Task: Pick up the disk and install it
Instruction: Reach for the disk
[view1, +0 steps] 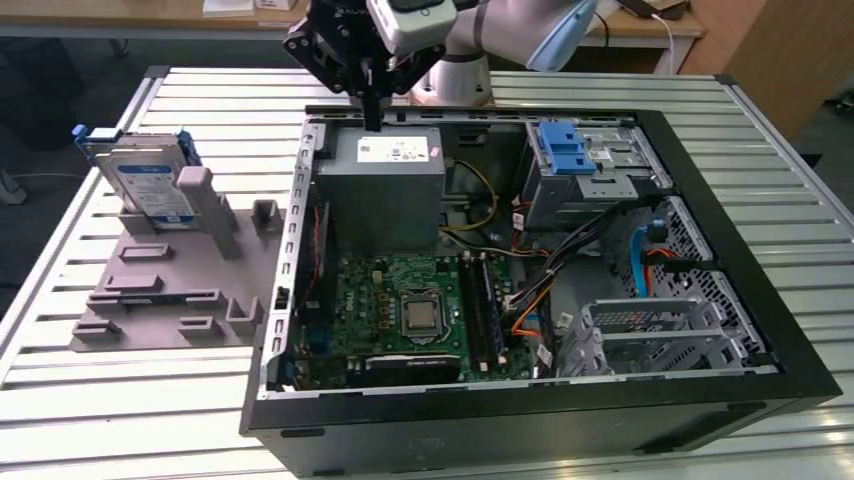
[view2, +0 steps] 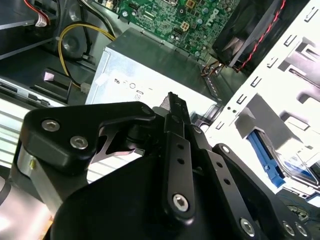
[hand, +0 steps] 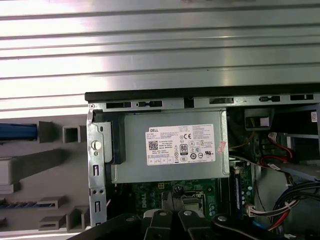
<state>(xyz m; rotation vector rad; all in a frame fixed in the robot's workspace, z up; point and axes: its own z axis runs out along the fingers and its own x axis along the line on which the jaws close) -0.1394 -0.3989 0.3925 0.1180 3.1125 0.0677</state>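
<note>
The disk (view1: 144, 182), silver with a white-and-blue label and blue plastic rails, stands near-upright in a grey moulded fixture (view1: 160, 300) at 9 o'clock of the open case (view1: 534, 430), its long axis roughly vertical. At the case's 10 to 11 o'clock, the gripper (view1: 371, 118) hangs over the grey, stickered power supply (view1: 387, 190), fingers closed together, gripping nothing.

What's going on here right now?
The arm's tool hangs shut and empty over the grey power-supply box inside the open computer case. The disk has not been picked up. It stands upright in the grey fixture on the slatted table, outside the case on the exterior view's left.
</note>
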